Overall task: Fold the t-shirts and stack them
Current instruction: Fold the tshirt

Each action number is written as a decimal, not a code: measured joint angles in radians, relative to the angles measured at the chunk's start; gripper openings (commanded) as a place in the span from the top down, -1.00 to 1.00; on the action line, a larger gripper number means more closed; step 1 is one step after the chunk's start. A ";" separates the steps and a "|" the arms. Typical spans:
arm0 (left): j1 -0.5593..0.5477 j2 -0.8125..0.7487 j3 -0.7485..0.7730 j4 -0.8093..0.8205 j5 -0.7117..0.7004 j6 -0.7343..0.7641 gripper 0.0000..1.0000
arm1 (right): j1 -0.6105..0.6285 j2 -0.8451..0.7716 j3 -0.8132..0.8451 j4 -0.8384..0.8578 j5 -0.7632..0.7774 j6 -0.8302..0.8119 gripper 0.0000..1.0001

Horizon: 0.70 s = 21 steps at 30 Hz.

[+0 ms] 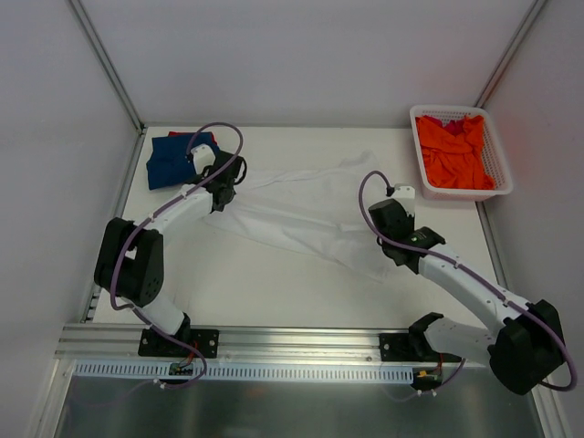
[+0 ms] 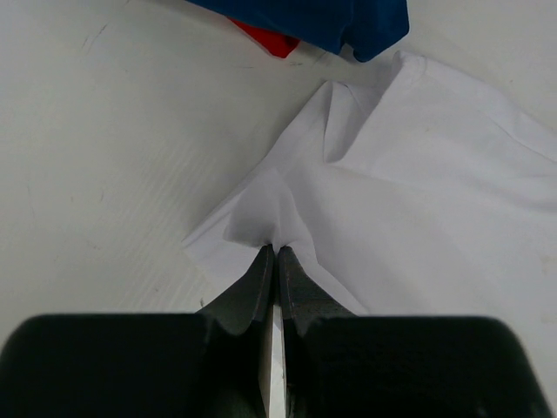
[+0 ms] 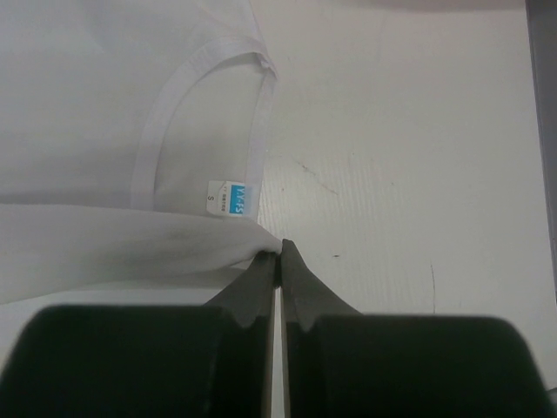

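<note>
Across the desk (image 1: 274, 292), left fingers (image 2: 252, 292) and right fingers (image 3: 305, 283) both pinch thin edges of the white t-shirt (image 1: 301, 205); pull apart too hard and either corner could slip free.

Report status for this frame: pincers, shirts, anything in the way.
Left pincer shut on white t-shirt, right pincer shut on it too. Dark blue t-shirt atop red t-shirt, far left; orange t-shirt in basket. No obstruction seen.

Looked like robotics lab test cell. Plain white wall panels (image 1: 301, 55) in grey aluminium corner posts (image 1: 105, 59) enclosed white matte tabletop (image 1: 274, 292). Two black-and-white robot arms (image 1: 178, 212) stood bolted to slotted silver aluminium rail (image 1: 301, 339); purple cables (image 1: 219, 125) looped along them.
</note>
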 measured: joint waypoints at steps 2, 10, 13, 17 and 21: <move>0.000 0.016 0.011 0.005 0.006 0.009 1.00 | -0.020 0.030 -0.003 0.021 -0.009 0.000 0.99; 0.002 0.097 0.057 0.023 0.019 0.030 1.00 | -0.087 0.116 -0.003 0.097 -0.046 -0.012 0.99; 0.011 0.130 0.080 0.030 0.024 0.037 1.00 | -0.107 0.153 -0.002 0.121 -0.063 -0.017 0.99; 0.018 0.178 0.111 0.040 0.032 0.045 1.00 | -0.124 0.200 0.010 0.141 -0.080 -0.030 0.99; 0.025 0.232 0.154 0.045 0.042 0.055 1.00 | -0.135 0.241 0.036 0.152 -0.089 -0.037 0.99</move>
